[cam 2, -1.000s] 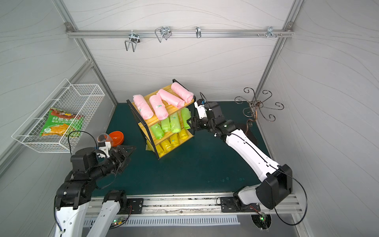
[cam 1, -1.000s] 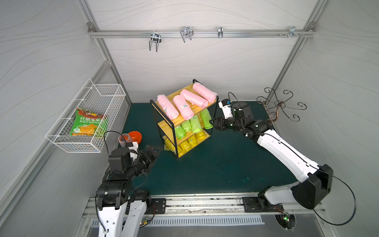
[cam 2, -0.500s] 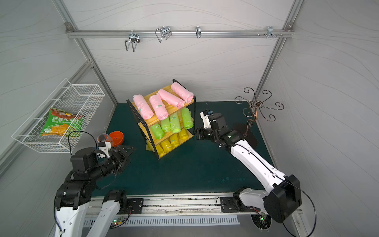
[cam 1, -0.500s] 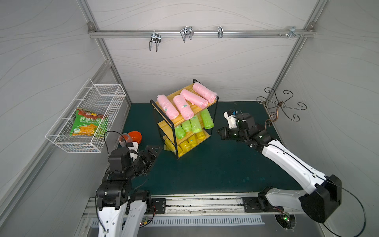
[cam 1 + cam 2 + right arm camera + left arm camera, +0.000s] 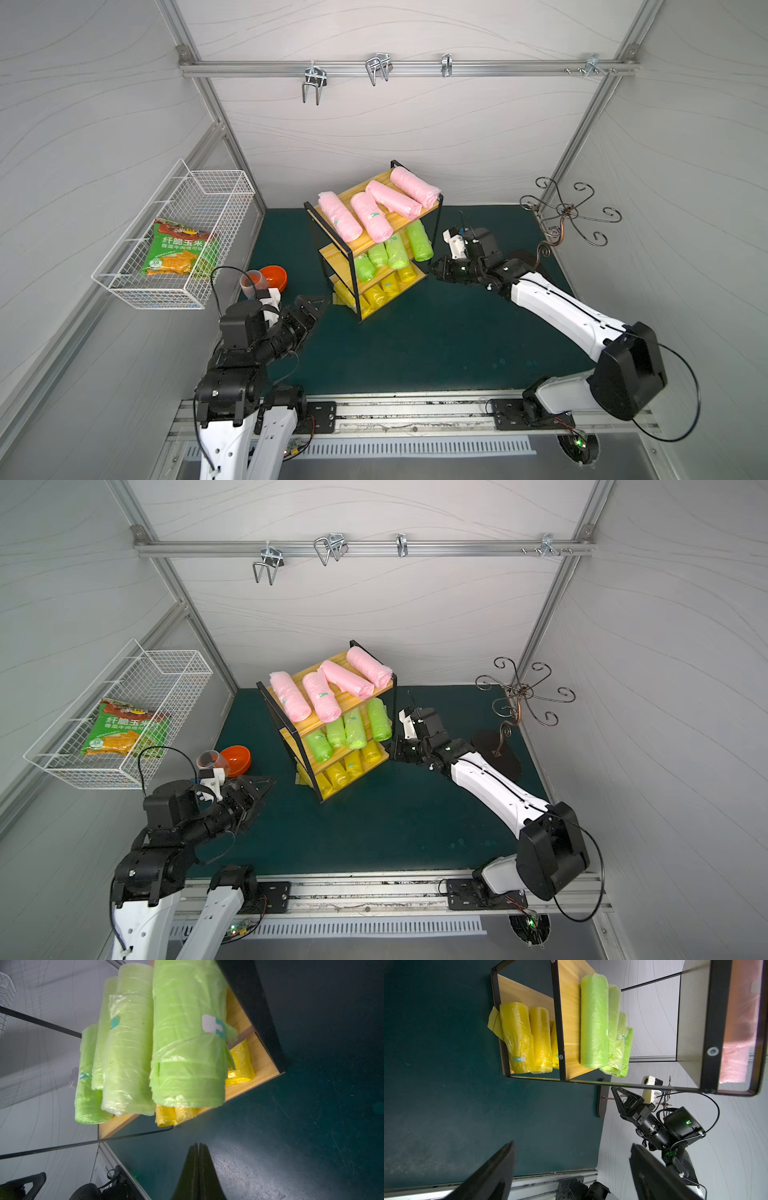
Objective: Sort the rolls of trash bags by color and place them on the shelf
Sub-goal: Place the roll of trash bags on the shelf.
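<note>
- rolls [image 5: 187, 1053]: thin plastic film, crinkled, half-translucent, with a faint sheen.
- labels [image 5: 212, 1024]: look like matt paper stickers.
- shelf [image 5: 569, 1012]: boards are pale wood, grain visible, matt.
- frame [image 5: 714, 1022]: black metal, smooth, satin.
- mat [image 5: 415, 345]: dark green, matt, scuffed and speckled.
- basket [image 5: 216, 183]: white coated wire.
- packet [image 5: 178, 253]: glossy printed film.
- bowl [image 5: 275, 277]: orange plastic, glossy.
- rail [image 5: 415, 68]: bare aluminium, dull shine.
- stand [image 5: 509, 762]: dark metal, matt base.
- walls [image 5: 415, 124]: pale grey panels, matt, wavy-line pattern.
</note>
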`<state>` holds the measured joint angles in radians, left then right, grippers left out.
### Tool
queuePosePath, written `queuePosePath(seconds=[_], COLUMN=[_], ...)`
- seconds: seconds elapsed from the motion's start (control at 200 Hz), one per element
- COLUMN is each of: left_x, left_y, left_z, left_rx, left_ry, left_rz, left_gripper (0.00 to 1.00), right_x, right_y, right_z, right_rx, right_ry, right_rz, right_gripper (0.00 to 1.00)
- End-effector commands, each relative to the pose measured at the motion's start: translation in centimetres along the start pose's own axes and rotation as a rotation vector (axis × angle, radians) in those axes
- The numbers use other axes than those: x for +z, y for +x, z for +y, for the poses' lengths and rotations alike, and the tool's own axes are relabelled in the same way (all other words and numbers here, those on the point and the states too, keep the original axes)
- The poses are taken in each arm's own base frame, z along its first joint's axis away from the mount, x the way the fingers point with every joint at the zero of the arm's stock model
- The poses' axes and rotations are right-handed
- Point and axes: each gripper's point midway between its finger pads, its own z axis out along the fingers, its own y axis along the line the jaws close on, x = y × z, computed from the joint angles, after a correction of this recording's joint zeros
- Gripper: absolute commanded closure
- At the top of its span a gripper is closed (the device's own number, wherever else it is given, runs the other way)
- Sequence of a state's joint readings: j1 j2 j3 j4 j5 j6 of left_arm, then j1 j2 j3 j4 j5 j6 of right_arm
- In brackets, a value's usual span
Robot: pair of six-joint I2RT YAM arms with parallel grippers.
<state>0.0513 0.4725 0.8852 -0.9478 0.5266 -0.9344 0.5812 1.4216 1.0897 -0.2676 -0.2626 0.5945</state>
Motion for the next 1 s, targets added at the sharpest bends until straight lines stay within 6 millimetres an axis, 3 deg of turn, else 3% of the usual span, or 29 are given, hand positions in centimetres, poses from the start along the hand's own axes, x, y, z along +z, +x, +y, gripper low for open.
queuePosePath(seconds=[0.0,0.37,0.6,0.995], left_x=[-0.3,-0.2,-0.2,-0.1], left_y=[-0.2,-0.2,-0.2,-0.2], left_z=[-0.3,-0.2,-0.2,-0.3], left_rx=[0.035,0.035,0.036,0.031], left_ry=[0.011,0.007,0.006,0.011], left_rz=[-0.019,-0.018,-0.017,-0.016], left_gripper=[0.1,0.1,0.1,0.1], right_x=[0.2,0.6,0.4,-2.0], right_y=[-2.0,-4.6,-3.5,-1.7], right_z=[-0.2,-0.8,-1.1,-0.3], right_rx=[0.001,0.05,0.07,0.078], right_ry=[-0.005,-0.044,-0.041,-0.043], right_rz=[-0.052,-0.084,-0.052,-0.029], right_gripper=[1.0,1.0,1.0,1.0])
